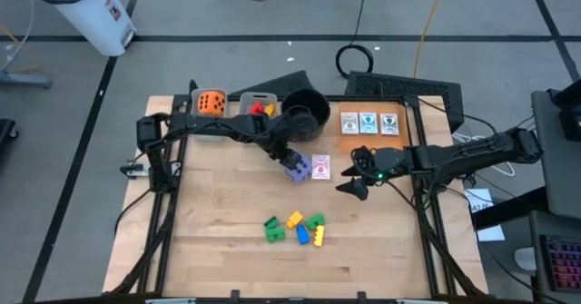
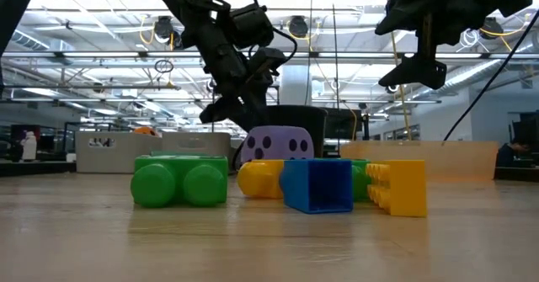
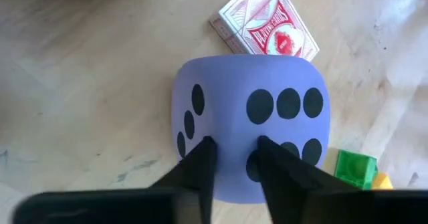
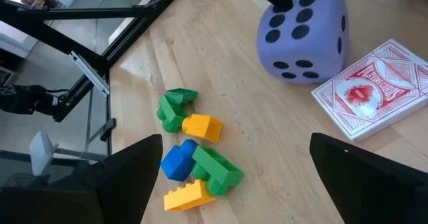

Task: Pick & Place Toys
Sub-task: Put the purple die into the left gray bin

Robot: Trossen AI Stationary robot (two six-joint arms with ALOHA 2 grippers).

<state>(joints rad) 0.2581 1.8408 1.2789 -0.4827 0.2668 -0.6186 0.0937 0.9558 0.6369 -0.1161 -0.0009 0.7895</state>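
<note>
1. Left end effector [image 3: 231,160]: lowered onto the purple die [image 3: 251,120] near the middle of the desk [image 1: 227,259]; its two fingers [image 3: 200,167] are drawn close together and pinch the soft face of the die, which dents between them.
2. Purple die: rests on the desk, just beside a red-backed card pack [image 3: 267,27]; the pinch takes only a fold of its surface, not its full width.
3. Risk, judged: so shallow a pinch could slip on lifting, and the die would drop and roll; rolling towards the card pack would knock it aside.
4. Right end effector [image 4: 234,177]: held above the desk with its fingers wide apart, holding nothing, on the card-pack side of the die.
5. Block cluster [image 1: 295,229]: green, yellow and blue blocks lie together nearer the front edge, apart from the die. A dropped die could scatter them.
6. Black pot [image 1: 304,112] and grey bin [image 1: 259,104]: at the rear of the desk, just behind the left arm; the bin holds red and yellow pieces. A low carry could strike the pot's rim.
7. Orange die [image 1: 211,102]: beside the grey bin.
8. Three picture cards [image 1: 368,122]: in a row at the rear right.
</note>
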